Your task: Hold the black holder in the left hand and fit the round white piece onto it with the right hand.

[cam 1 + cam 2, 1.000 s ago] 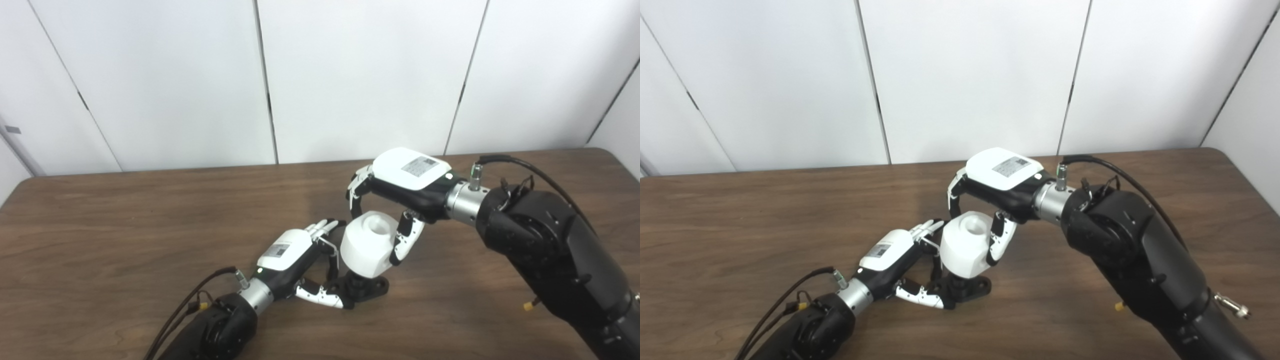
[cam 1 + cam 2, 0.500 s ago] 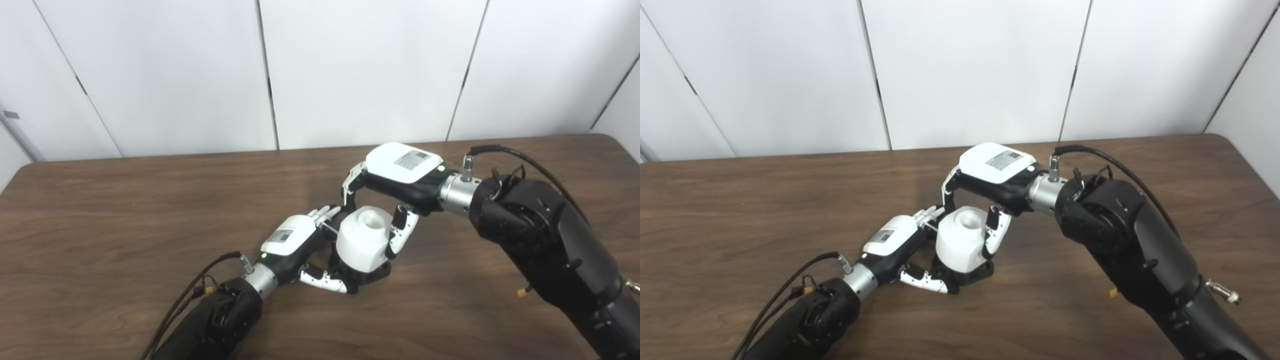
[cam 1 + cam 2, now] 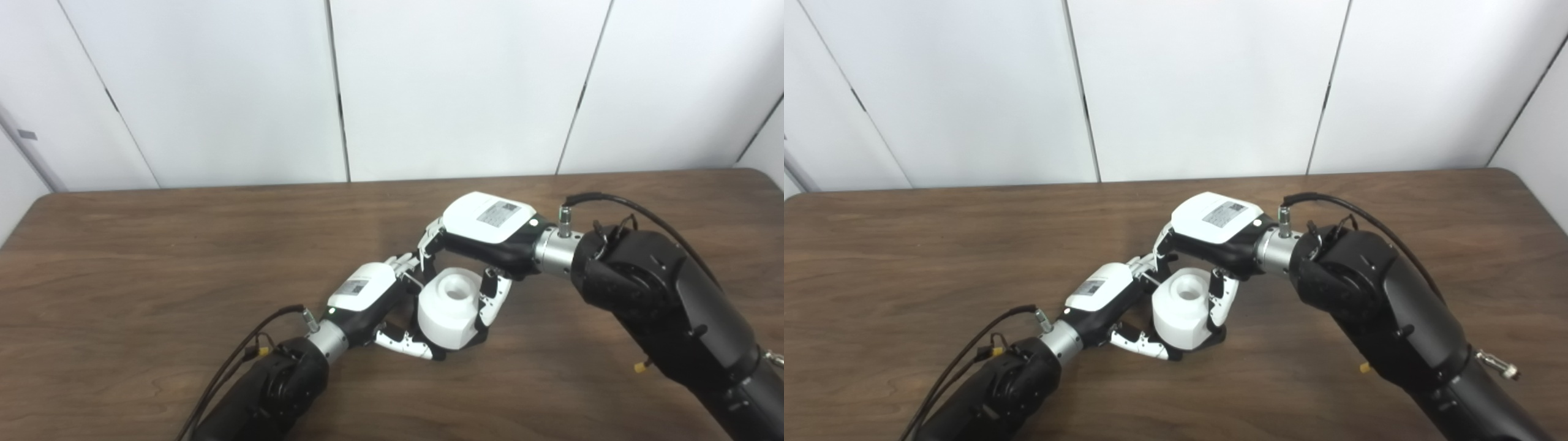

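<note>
Left eye view, centre frame: right hand [image 3: 484, 229] grips round white piece [image 3: 450, 306]; left hand [image 3: 373, 300] clasps black holder [image 3: 1213, 335]. Press straight down, evenly.

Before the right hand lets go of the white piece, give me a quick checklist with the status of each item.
1. Left hand gripping black holder: ok, fingers wrap its base.
2. Right hand on round white piece: ok, fingers on both sides.
3. Piece lowered over the holder: ok, only a sliver of black shows beneath.
4. Piece fully seated: cannot tell, joint hidden.
5. Piece level: ok, roughly upright.
6. Holder resting on table: cannot tell.
</note>
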Tool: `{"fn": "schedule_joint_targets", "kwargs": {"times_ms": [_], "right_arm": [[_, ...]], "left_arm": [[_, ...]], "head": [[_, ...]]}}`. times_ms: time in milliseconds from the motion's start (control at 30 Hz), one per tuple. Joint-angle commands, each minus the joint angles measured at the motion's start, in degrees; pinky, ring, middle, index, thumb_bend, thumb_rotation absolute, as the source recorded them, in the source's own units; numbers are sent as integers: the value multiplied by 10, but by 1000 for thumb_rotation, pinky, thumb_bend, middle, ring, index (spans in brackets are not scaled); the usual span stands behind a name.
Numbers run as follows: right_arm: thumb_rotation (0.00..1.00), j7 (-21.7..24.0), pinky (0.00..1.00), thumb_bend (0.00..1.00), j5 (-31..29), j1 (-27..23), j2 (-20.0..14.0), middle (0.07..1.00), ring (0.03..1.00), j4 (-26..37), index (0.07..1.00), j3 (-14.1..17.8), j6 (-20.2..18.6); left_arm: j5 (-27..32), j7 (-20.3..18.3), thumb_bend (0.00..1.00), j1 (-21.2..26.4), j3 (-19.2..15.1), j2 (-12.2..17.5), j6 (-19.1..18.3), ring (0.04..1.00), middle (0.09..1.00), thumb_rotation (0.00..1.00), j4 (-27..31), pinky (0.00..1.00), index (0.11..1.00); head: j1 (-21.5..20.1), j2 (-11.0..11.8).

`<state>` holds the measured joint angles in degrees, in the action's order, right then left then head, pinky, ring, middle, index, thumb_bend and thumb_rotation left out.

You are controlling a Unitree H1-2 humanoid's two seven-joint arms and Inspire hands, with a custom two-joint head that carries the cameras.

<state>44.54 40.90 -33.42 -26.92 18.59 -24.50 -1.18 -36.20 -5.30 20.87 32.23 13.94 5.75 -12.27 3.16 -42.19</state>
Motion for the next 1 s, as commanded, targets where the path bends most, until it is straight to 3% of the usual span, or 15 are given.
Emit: {"fn": "schedule_joint_targets", "kwargs": {"times_ms": [0, 967], "right_arm": [[144, -10, 687, 527, 3, -5, -3, 758, 840, -11, 480, 0, 16], [140, -69, 668, 527, 27, 34, 19, 732, 792, -51, 481, -4, 10]], "left_arm": [[-25, -53, 524, -27, 27, 6, -18, 1000, 980, 67, -17, 990, 485], [-6, -72, 524, -44, 29, 16, -33, 1000, 984, 65, 14, 999, 485]], "head": [[1, -1], [2, -15]]}}
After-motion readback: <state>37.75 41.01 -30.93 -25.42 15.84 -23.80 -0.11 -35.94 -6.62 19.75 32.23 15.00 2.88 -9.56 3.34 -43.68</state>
